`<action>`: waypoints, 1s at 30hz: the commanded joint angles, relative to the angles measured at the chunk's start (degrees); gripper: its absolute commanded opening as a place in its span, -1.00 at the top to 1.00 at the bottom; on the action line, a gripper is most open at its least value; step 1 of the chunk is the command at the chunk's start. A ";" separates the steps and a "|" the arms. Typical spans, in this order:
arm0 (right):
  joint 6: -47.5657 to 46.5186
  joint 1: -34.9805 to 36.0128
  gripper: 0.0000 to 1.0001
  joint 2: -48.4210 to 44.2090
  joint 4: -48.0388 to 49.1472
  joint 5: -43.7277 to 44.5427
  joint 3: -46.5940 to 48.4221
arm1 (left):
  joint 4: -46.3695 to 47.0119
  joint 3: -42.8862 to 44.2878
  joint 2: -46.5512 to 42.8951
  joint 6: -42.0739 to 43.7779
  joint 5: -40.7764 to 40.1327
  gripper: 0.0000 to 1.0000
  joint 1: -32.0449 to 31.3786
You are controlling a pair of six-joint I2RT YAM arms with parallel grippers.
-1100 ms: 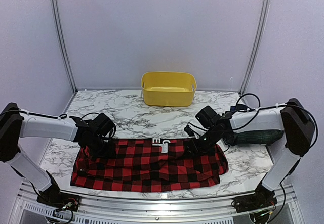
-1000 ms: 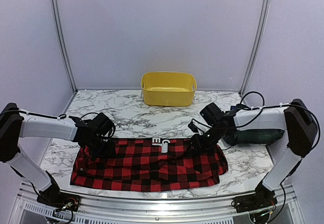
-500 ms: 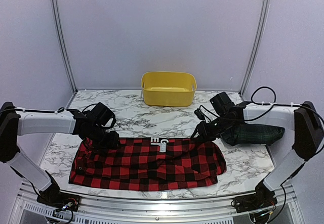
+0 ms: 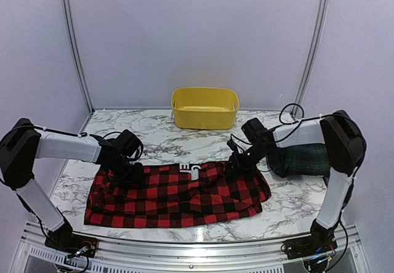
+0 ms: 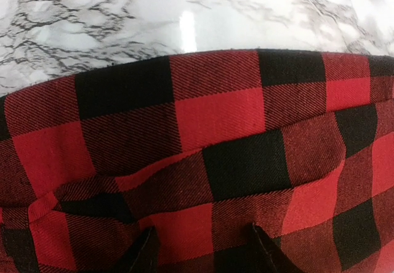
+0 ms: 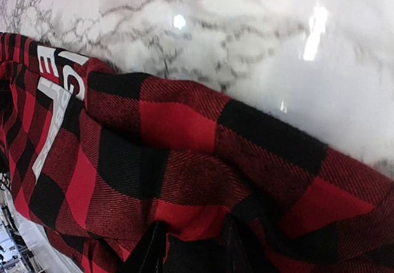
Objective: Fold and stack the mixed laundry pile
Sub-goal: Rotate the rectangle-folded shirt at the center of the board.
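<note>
Only the tips of the left fingers (image 5: 143, 256) and right fingers (image 6: 154, 251) were shown; the checked garment (image 5: 215, 113) was cropped there. The tartan garment (image 4: 305, 160) was partly hidden by the right arm (image 4: 301, 131).

White marble table (image 4: 161, 141) (grey-veined, glossy), pale lilac walls (image 4: 197, 32).

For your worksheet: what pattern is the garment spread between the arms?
Red-and-black checked garment; clearest from left wrist.

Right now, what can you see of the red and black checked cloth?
The red-and-black checked cloth garment lies spread out, slightly wrinkled, on the white marble table. It looks like soft woven flannel, with a white label at its far edge. The left end effector is part open, and the right end effector pinches that edge.
</note>
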 commanded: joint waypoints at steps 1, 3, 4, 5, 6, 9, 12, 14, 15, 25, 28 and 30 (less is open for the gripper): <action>-1.49 -0.34 0.33 9.76 1.45 3.89 11.17 | -2.31 -4.23 2.68 -5.19 -3.55 -0.01 3.67; -1.85 -0.17 0.33 14.66 0.04 3.48 18.74 | -2.03 -5.09 2.50 -6.56 -2.96 0.00 4.97; -2.23 -0.08 0.34 17.01 -1.32 3.57 22.91 | -1.73 -5.14 2.10 -6.28 -2.16 0.00 5.10; -2.59 0.02 0.34 19.12 -2.91 3.51 27.02 | -0.91 -5.07 1.66 -5.61 -0.73 0.00 5.09; -3.01 0.17 0.34 20.47 -4.72 3.22 30.83 | 0.06 -4.92 0.82 -4.22 2.59 0.00 5.01; -4.16 0.76 0.30 18.69 -8.27 4.33 35.83 | -0.17 -3.12 -3.59 -0.20 5.10 0.02 4.66; -4.14 0.84 0.24 11.36 -9.10 5.44 32.69 | -4.57 -0.99 -7.92 1.96 -0.51 0.02 4.65; -3.11 1.04 0.23 6.21 -8.77 5.36 28.14 | -6.65 -0.01 -8.37 3.14 -3.18 0.02 4.67; -2.39 1.30 0.22 3.85 -8.29 5.19 25.73 | -7.24 0.14 -7.68 3.70 -3.43 0.02 4.65; 8.55 9.27 0.23 -2.11 2.70 2.24 4.87 | -7.23 -4.39 -0.25 2.40 -3.37 0.12 2.59; 8.85 8.40 0.24 -0.28 4.86 3.34 1.97 | -7.23 -4.91 0.21 1.32 -2.50 0.17 1.15; 8.06 6.94 0.25 0.97 5.31 4.07 0.53 | -7.02 -4.92 0.60 -0.58 -0.78 0.21 -0.30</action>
